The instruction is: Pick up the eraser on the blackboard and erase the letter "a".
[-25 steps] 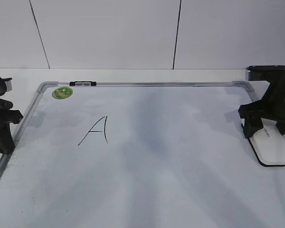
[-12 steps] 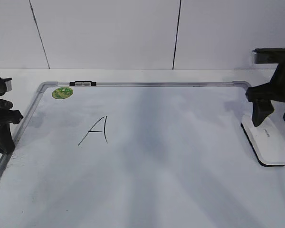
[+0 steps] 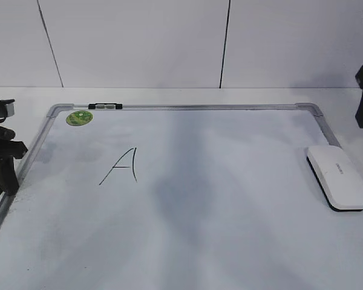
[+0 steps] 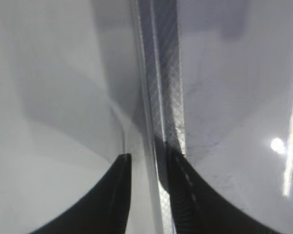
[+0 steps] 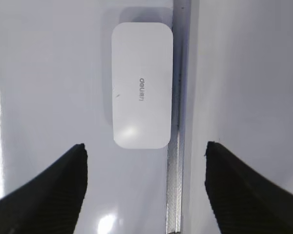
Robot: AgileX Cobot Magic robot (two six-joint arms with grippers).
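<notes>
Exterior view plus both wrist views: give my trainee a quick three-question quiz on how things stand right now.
1. True or false: the right claw is shut on the eraser.
2. Which edge of the board is the eraser nearest? A) left B) right C) far
3. Fill in: the only letter visible on the board is a capital ___.

Key:
1. False. The claw is open and hangs above the eraser, which lies flat on the board.
2. B, right beside the frame.
3. A. No small cursive letter shows anywhere.
</notes>
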